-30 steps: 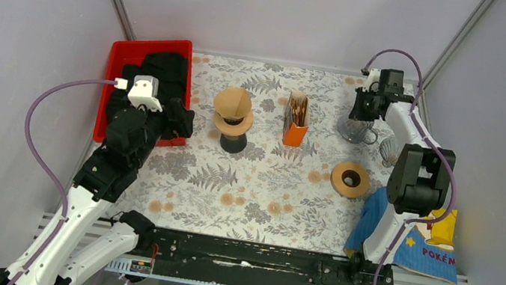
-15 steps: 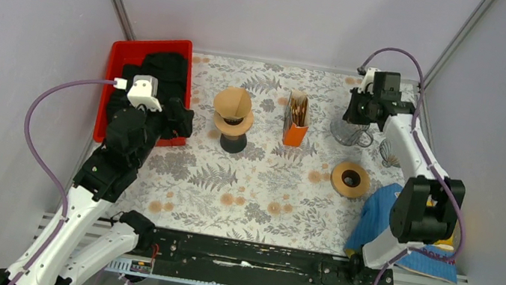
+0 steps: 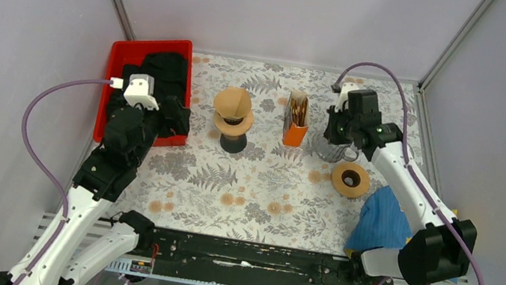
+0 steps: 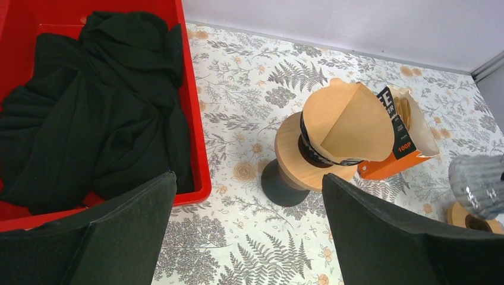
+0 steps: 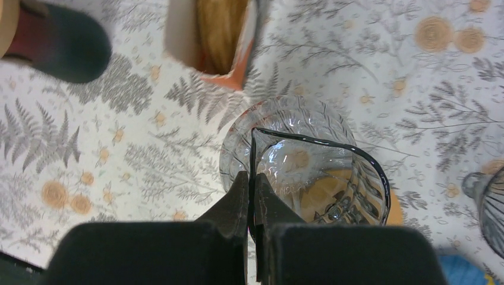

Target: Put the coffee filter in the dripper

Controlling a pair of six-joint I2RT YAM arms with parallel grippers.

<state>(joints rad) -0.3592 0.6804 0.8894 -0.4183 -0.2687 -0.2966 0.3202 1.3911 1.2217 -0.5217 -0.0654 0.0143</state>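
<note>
The right tool is pinching the rim of the clear ribbed glass dripper, which is not yet holding the brown paper filter cone, while the left tool is hovering spread.

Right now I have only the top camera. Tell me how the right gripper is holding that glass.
Observer: In the right wrist view, the right gripper is shut on the rim of the glass, one finger inside and one outside.
Operator: Now check the left gripper.
Observer: In the left wrist view, the left gripper is open and empty, facing the wooden stand.
Operator: Describe the filter there.
Observer: The paper filter sits in a black-banded cone on that stand, its top edge well above the band.
</note>
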